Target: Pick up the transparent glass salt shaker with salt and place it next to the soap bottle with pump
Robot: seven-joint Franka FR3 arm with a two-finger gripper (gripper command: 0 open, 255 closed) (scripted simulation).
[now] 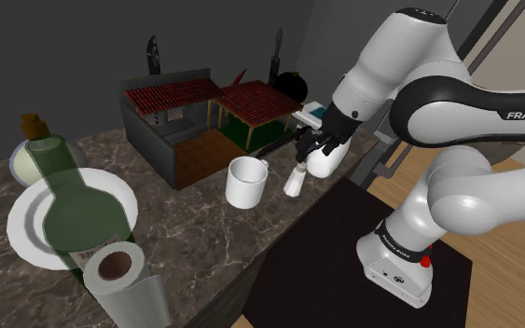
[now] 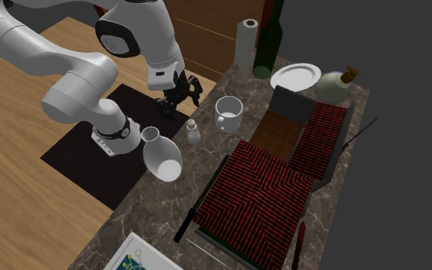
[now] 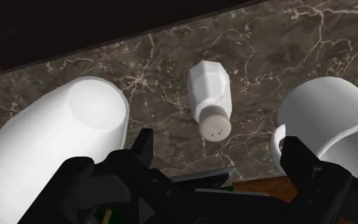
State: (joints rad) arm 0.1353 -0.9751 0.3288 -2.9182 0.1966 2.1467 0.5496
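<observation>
The salt shaker (image 1: 294, 180) (image 2: 193, 133) is a small pale faceted jar with a perforated cap, standing upright on the dark marble counter (image 1: 204, 242) near its front edge. In the wrist view the shaker (image 3: 210, 95) lies just ahead of my gripper (image 3: 219, 153), centred between the two black fingers. My gripper (image 1: 304, 149) (image 2: 179, 103) hovers open a little above the shaker and does not touch it. A white narrow-necked vase (image 2: 162, 156) (image 3: 50, 153) stands on one side of the shaker and a white mug (image 1: 246, 182) (image 2: 229, 113) (image 3: 327, 121) on the other.
Behind the mug stands a grey box with red tiled roofs (image 1: 195, 112) (image 2: 260, 192). At the shoulder view's left are a green bottle (image 1: 64, 200), a white plate (image 1: 27, 233), a paper roll (image 1: 116, 270) and a round soap bottle with a pump. A black knife (image 2: 202, 199) lies by the box.
</observation>
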